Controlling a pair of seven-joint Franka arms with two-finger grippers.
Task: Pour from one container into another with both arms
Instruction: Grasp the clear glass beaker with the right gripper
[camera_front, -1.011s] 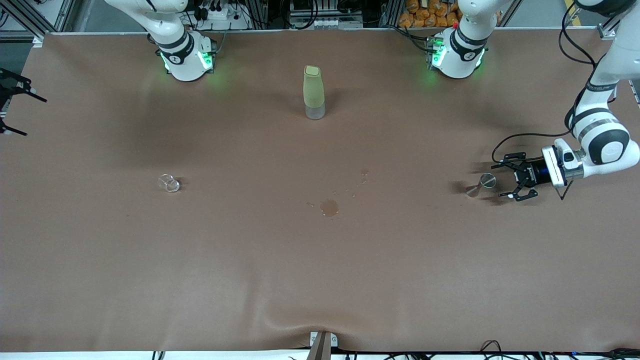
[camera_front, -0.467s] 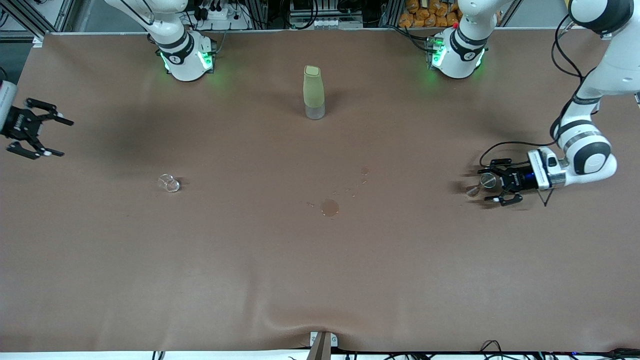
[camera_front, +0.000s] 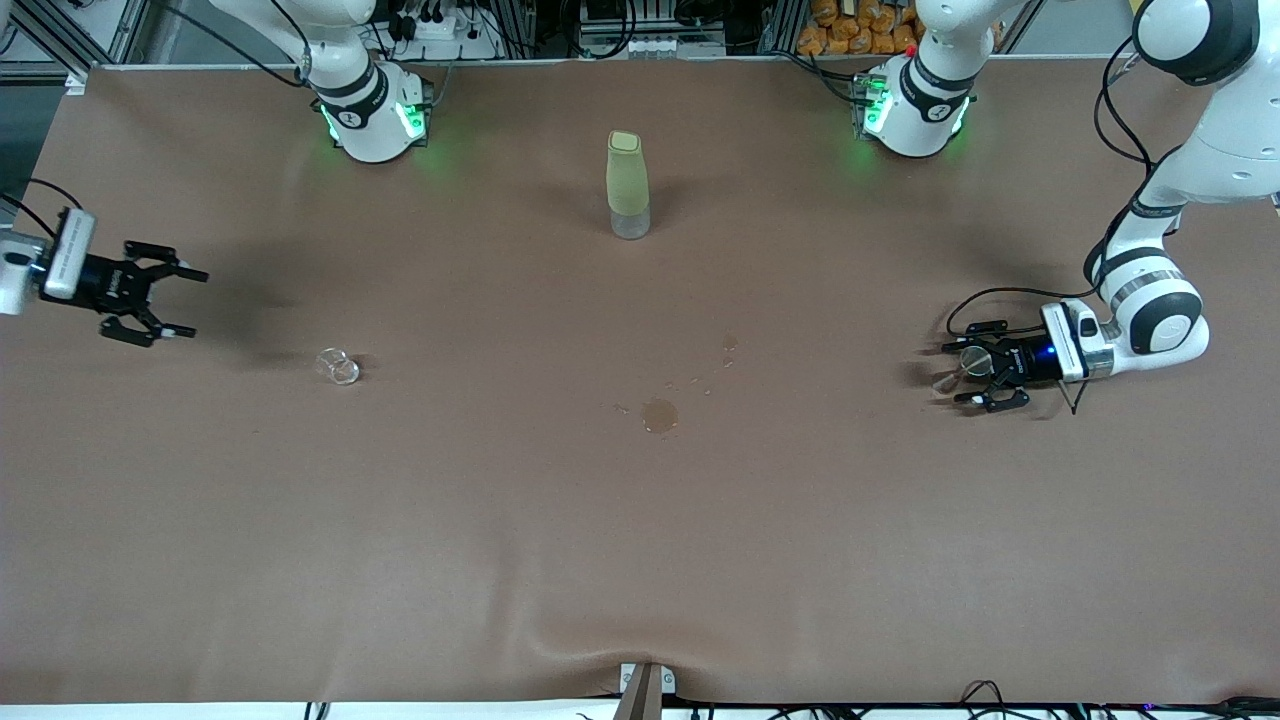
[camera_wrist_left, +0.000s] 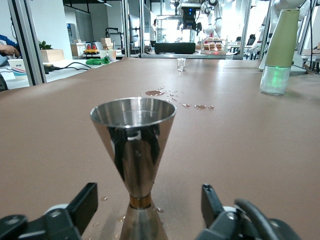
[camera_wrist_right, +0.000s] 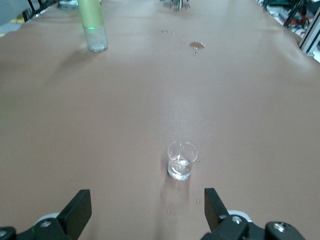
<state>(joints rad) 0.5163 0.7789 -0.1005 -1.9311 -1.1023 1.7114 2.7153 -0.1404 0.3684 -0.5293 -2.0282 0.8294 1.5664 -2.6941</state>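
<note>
L hand (camera_front: 973, 374) is low at the jigger (camera_front: 962, 366), fingers wide apart either side of its waist, nothing gripped yet; wrist view shows clear gaps both sides. Jigger stands upright on the table (camera_front: 640, 560), well toward the L arm's end from the green bottle (camera_front: 628, 185).

R hand (camera_front: 168, 302) is also spread wide w/ nothing held, well above the table well short of the small glass (camera_front: 338, 366), which sits toward the R arm's end from the bottle.

Risks:
- Jigger is tall w/ a narrow foot. If one finger touches first on closing, it prob tips or skids.
- Steel is slick and tapered, so a grip off the waist could squeeze it up and out.
- Glass is tiny and clear. An off-centre R approach could knock it over; it seems to hold some liquid.
- Puddle (camera_front: 659, 415) nearer the camera than the bottle; wet table means less friction there.
</note>
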